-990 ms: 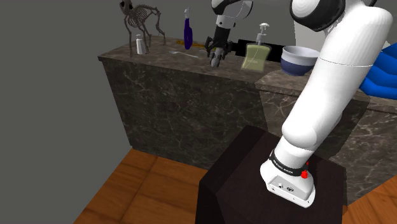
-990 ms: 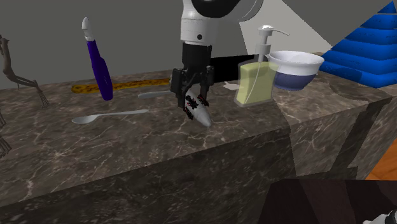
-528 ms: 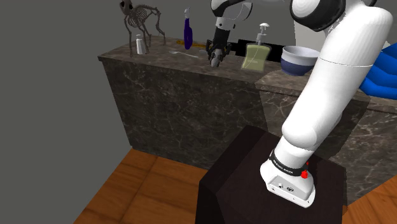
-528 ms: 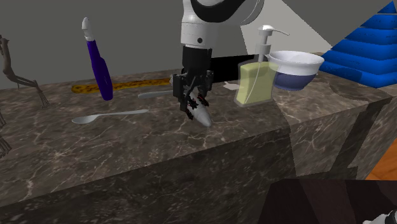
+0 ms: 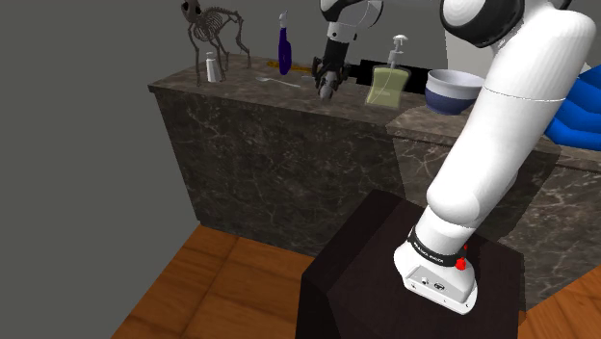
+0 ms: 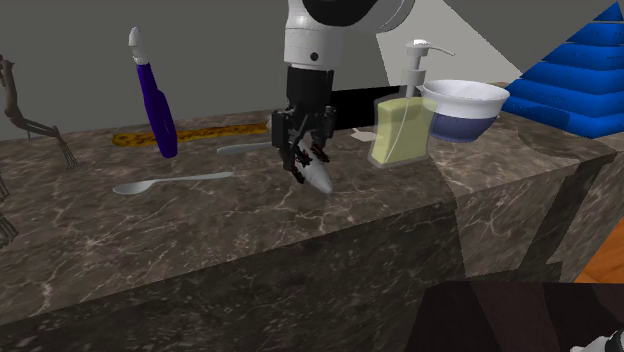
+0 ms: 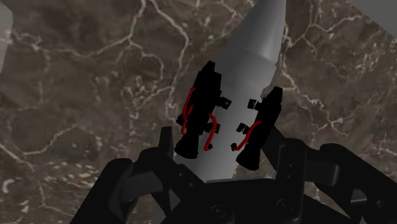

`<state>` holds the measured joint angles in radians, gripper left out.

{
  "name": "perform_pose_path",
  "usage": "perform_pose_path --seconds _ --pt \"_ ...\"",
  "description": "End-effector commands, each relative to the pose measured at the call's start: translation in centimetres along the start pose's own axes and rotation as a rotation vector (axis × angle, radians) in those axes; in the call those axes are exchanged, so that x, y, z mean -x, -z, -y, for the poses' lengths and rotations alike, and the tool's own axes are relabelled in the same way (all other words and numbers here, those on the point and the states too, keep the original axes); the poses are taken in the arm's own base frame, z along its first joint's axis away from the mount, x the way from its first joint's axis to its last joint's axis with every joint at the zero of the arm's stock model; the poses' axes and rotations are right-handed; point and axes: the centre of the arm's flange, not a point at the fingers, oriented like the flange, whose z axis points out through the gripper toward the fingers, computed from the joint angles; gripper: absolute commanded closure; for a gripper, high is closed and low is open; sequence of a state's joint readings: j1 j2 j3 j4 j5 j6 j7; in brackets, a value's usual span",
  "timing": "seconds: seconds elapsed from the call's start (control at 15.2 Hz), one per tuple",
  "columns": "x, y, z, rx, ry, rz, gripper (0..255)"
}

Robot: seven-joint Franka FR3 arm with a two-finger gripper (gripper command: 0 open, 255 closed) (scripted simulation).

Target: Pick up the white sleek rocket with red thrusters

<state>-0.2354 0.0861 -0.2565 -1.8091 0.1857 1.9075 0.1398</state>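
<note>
The pincer (image 6: 305,150) hangs straight down over the dark marbled counter (image 6: 330,240) and is closed on the rocket (image 6: 318,178), clasping its tail end between the two black fingers. The rocket is tilted, with its pointed nose aimed down at the counter. I cannot tell whether the tip touches the stone. In the wrist view its body is pale grey, and black thruster pods marked with red lines sit just beyond the fingertips.

Towards the second exterior view's right, near the rocket, stands a soap dispenser (image 6: 400,130) with yellow-green liquid. Just beside it, further right, is a blue-and-white bowl (image 6: 462,108). On the left a spoon (image 6: 170,183) lies flat, and farther back a purple bottle (image 6: 155,105) with a white top leans. At the counter's far left end in the shoulder view stands an animal skeleton (image 5: 214,29), with a small white bottle (image 5: 212,67) beside it.
</note>
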Motion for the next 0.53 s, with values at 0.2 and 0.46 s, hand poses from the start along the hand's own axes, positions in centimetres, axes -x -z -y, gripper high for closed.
perform_pose_path --seconds 0.2,0.46 --pt "0.0 2.6 0.4 0.000 0.000 0.000 255" --pt "0.0 4.7 0.8 0.000 0.000 0.000 255"
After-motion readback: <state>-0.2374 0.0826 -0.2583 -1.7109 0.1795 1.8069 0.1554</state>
